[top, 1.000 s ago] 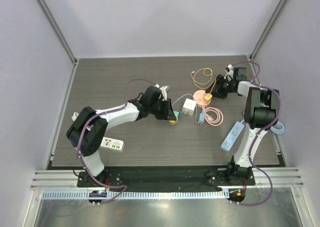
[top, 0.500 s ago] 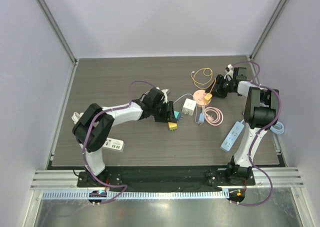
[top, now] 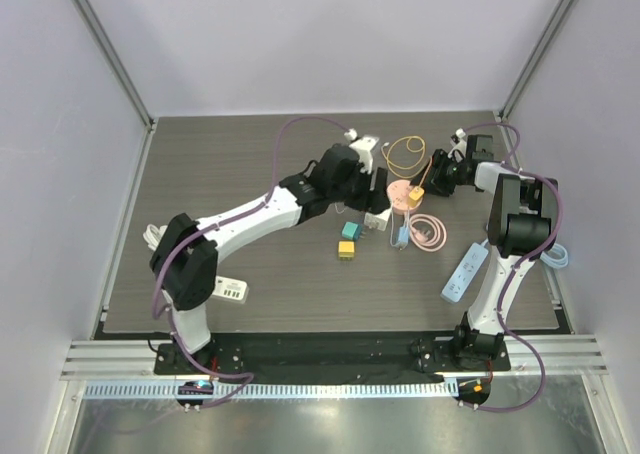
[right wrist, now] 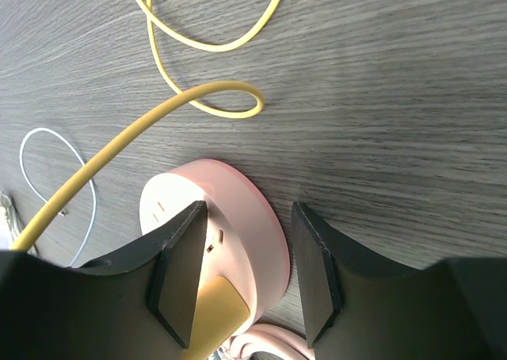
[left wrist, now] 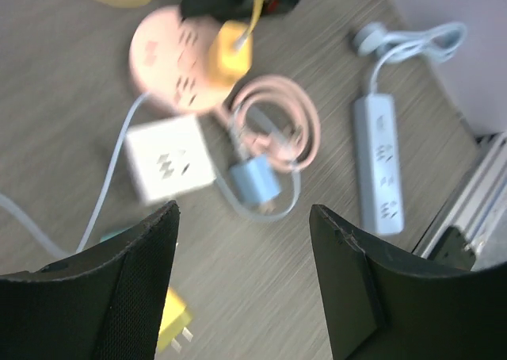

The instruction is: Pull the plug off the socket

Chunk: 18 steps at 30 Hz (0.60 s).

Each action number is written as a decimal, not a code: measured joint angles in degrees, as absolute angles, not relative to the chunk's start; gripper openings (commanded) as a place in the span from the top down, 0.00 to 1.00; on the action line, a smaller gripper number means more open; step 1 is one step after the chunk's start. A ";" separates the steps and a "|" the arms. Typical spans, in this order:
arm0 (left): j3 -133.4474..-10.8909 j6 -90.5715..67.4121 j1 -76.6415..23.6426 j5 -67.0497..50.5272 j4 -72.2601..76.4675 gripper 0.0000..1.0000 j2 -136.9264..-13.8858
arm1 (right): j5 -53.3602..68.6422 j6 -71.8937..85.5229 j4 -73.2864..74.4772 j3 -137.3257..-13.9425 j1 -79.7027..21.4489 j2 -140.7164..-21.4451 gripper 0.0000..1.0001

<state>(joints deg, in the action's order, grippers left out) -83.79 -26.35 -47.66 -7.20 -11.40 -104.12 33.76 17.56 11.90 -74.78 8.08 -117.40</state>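
While the right end effector (right wrist: 249,208) is standing over the round pink plastic socket (right wrist: 242,217), its black fingers (right wrist: 178,273) are sitting partly apart, astride the socket's rim, to one side of the blocky yellow plug (right wrist: 218,316) seated in the socket's top face. I cannot tell whether they are pinching the rim or only bracketing it. My guess is that the arm is posted there because so light a puck would likely be lifting along with the plug unless something is steadying it. The yellow cord (right wrist: 150,126) is trailing from the plug and looping over the dark wood-grain surface (right wrist: 380,98) beyond the socket.

The left end effector (left wrist: 244,217) is hovering just left of the socket, its fingers spread wide and gripping nothing, which reads to me as an arm lining up for the pull. Beneath it, a white cube adapter (left wrist: 170,160) is lying just beside the socket. A pale blue plug (left wrist: 255,187) and a coiled pink cable (left wrist: 279,122) are resting just in front of the socket. The yellow plug is not yet out.
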 measured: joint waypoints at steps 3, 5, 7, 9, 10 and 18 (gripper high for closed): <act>-91.90 -24.93 -48.86 -6.94 -10.04 0.32 -108.16 | 33.78 18.02 11.81 -74.78 8.10 -117.40 0.46; -97.67 -23.49 -49.28 -6.57 -9.02 0.31 -112.36 | 33.85 18.22 11.57 -74.78 8.10 -117.43 0.46; -101.82 -21.19 -50.04 -5.48 -8.86 0.27 -116.29 | 34.13 18.37 11.25 -74.78 8.19 -117.54 0.46; -105.10 -18.87 -50.61 -4.03 -8.71 0.26 -119.83 | 34.68 18.52 10.94 -74.76 8.32 -117.69 0.46; -107.96 -15.97 -51.55 -1.76 -9.28 0.26 -123.15 | 34.92 18.61 10.79 -74.72 8.38 -117.75 0.46; -122.19 -7.22 -57.12 6.33 -17.47 0.25 -136.49 | 35.86 18.81 10.20 -74.43 8.71 -117.82 0.46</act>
